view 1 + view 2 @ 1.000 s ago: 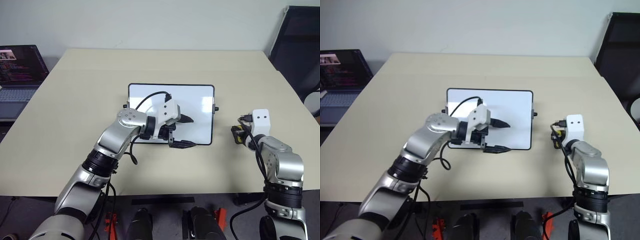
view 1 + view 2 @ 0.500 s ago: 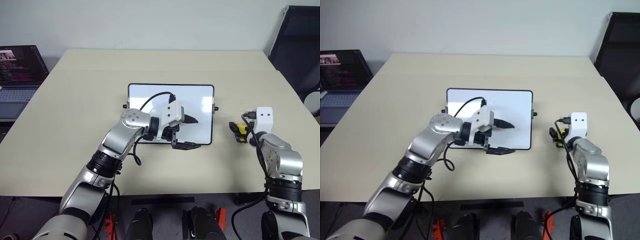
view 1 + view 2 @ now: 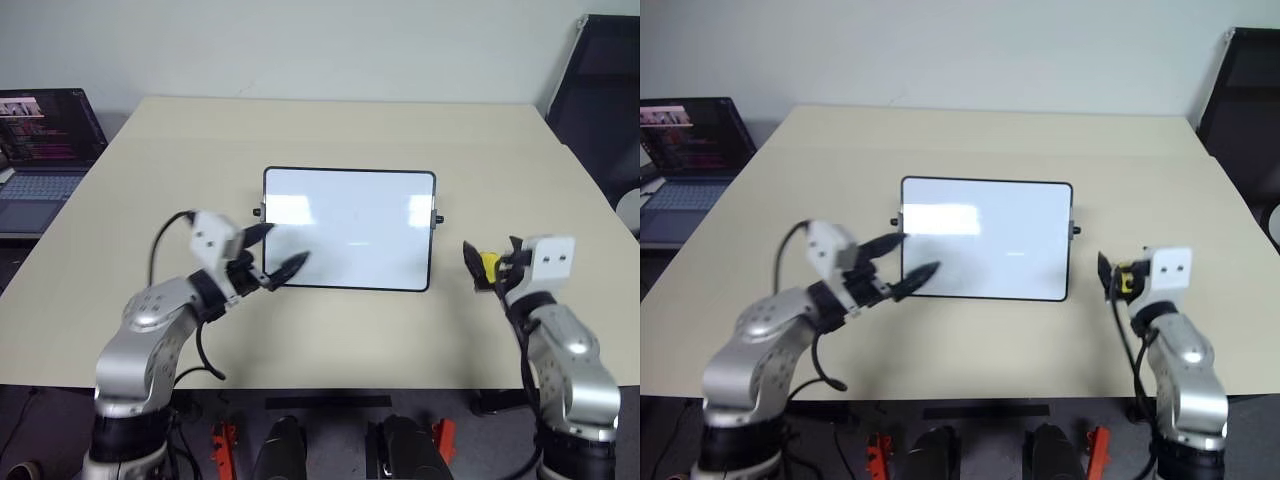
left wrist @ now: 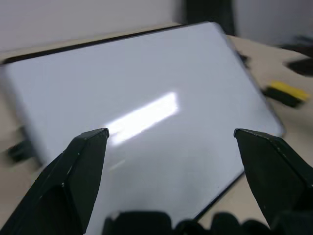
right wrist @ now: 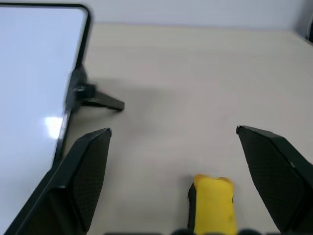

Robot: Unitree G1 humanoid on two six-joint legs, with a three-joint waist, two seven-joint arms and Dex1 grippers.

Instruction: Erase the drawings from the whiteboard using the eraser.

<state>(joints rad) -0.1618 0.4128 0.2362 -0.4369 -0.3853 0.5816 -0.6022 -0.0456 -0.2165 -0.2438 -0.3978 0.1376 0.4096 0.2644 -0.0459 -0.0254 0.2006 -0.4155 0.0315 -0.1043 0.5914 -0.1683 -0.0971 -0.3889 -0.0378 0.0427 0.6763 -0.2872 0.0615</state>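
**Eraser on the table, both grippers spread and empty**

The whiteboard (image 3: 349, 228) stands propped up near the middle of the beige table (image 3: 330, 130), long side running left to right, with a small black knob on each short edge. Its surface reads clean white apart from two bright glare patches; no marker ink can be made out on it from the head views or the left wrist view.

The eraser (image 5: 213, 203) lies on the table to the right of the board, apart from its frame. In the right wrist view it sits between the two fingers of the right gripper (image 3: 490, 266), yellow top up, black underside visible along one edge. The fingers stand wide apart on either side and touch nothing; the eraser is not gripped.

The left gripper (image 3: 270, 255) hovers at the board's near-left corner, fingers parted and pointing toward the board, holding nothing. The left wrist view looks across the white surface between both fingertips, with the eraser visible beyond the far edge.

A laptop (image 3: 40, 150) with a lit screen sits off the table's left side.
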